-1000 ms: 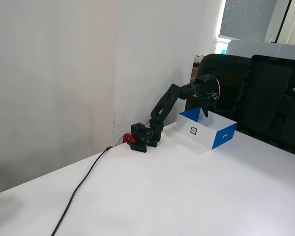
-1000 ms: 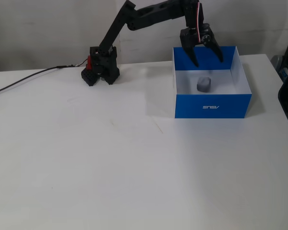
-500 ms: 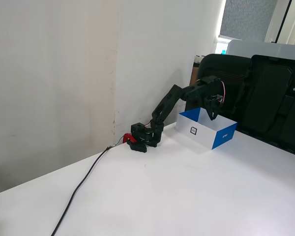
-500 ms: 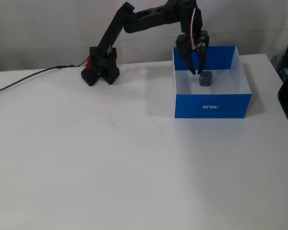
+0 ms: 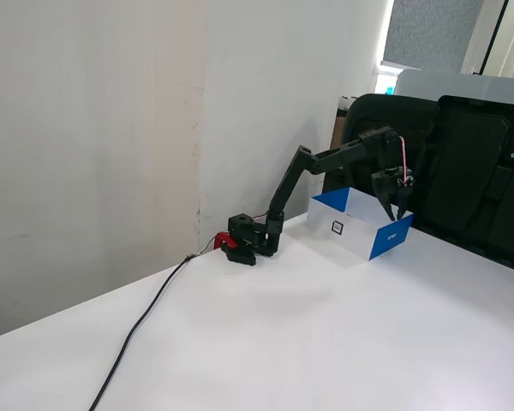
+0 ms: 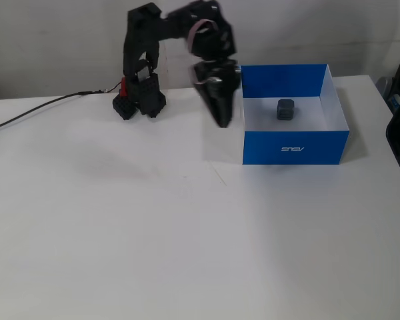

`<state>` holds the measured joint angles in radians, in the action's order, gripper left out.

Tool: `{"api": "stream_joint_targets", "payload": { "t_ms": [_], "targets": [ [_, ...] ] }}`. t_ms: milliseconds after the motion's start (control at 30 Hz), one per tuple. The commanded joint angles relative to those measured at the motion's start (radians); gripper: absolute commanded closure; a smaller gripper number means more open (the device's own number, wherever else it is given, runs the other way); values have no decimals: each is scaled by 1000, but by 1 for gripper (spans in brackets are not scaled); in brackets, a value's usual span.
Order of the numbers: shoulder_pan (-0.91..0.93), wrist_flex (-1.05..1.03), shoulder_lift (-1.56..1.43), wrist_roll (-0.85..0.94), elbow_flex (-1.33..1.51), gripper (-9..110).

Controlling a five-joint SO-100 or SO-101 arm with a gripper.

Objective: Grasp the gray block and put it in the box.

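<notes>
On the white surface [image 6: 187, 233] stands the blue-and-white box [image 6: 295, 147], the gray block [image 6: 285, 109] resting on its white floor near the back wall. The tool [image 6: 220, 117] hangs at the box's left wall, empty; whether its fingers are apart I cannot tell.

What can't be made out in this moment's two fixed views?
- The gray block: hidden in one fixed view by the box wall.
- The gripper: motion-blurred in one fixed view, small and dark in the other, so open or shut is unclear.
</notes>
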<state>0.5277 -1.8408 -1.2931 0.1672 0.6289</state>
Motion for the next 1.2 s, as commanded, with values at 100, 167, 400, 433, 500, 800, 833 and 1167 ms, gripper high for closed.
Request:
{"api": "stream_joint_targets", "payload": {
  "t_ms": [100, 167, 400, 433, 500, 800, 833, 1167],
  "targets": [
    [-213, -40, -202, 15, 60, 101],
    [-270, -26, -229, 17, 104, 101],
    [-419, 110, -379, 17, 394, 101],
    [-431, 135, -408, 14, 446, 101],
    [-448, 178, -466, 12, 543, 101],
    [-466, 359, -706, 3, 968, 101],
    [-466, 387, -732, 2, 1025, 101],
    [-486, 672, -1068, -37, 1551, 101]
  ]
}}
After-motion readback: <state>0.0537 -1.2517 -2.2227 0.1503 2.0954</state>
